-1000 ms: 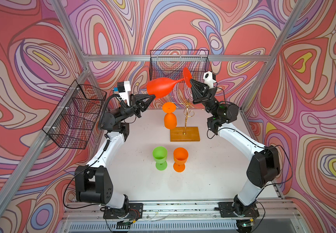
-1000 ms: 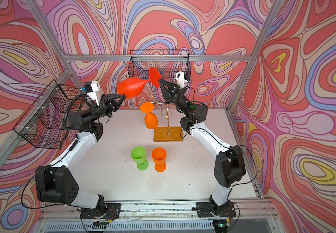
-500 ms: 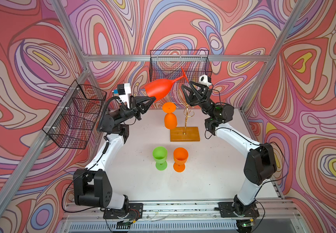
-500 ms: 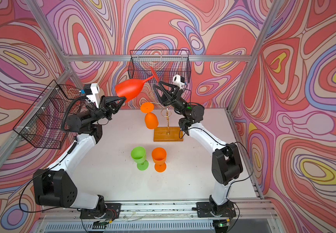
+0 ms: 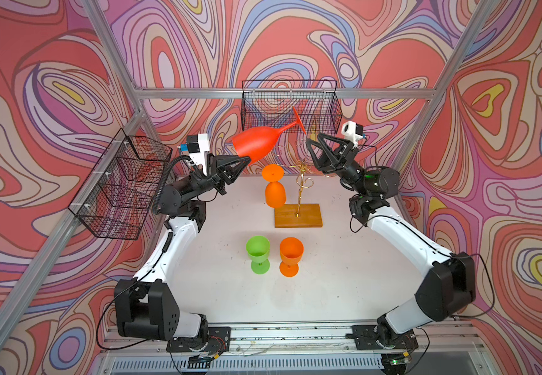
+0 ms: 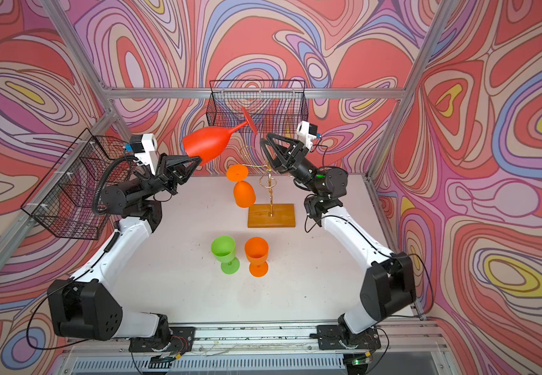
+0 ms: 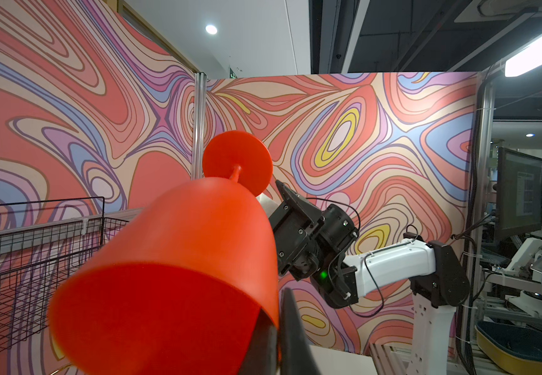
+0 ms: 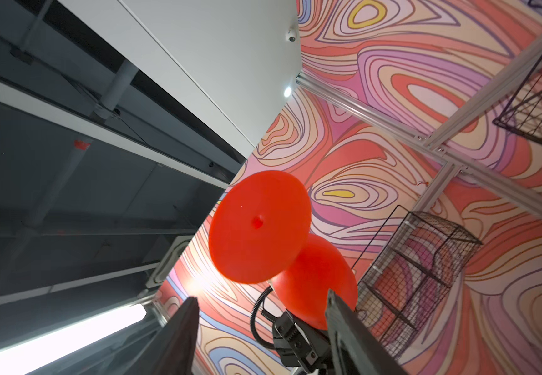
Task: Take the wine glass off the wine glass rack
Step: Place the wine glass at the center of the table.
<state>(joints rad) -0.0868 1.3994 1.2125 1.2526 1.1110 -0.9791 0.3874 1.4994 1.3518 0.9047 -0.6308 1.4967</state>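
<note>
Slip at the left grip: the left tool [image 5: 245, 160] is clamped on just the rim of the red plastic wine glass [image 5: 256, 146]. The glass is off the rack and up in the air, lying nearly flat with its foot aimed right, toward the right tool. So small a bite on a long glass looks likely to let it pivot or drop if the arm swings fast.
Below the drop: a green plastic goblet [image 5: 258, 250] and an orange plastic goblet [image 5: 291, 251] stand upright on the white table [image 5: 344, 259]. A falling glass could knock them over.
Snag in the middle: an upside-down orange plastic glass [image 5: 275, 194] hangs from the gold wire wine glass rack [image 5: 301, 186], just under the red bowl. A low sweep could bump it loose.
Foot of the glass: it shows in front of the black wire basket [image 5: 324, 107] on the back wall; how close, I cannot tell. It is near the right tool [image 5: 313, 138], whose jaws stand apart and empty. A twitch either way could clip the foot.
Left arm pose: elbow bent, forearm rising, wrist reaching toward the centre.
Right arm pose: mirrored, forearm rising, wrist angled up and inward toward the foot, apart from it.
</note>
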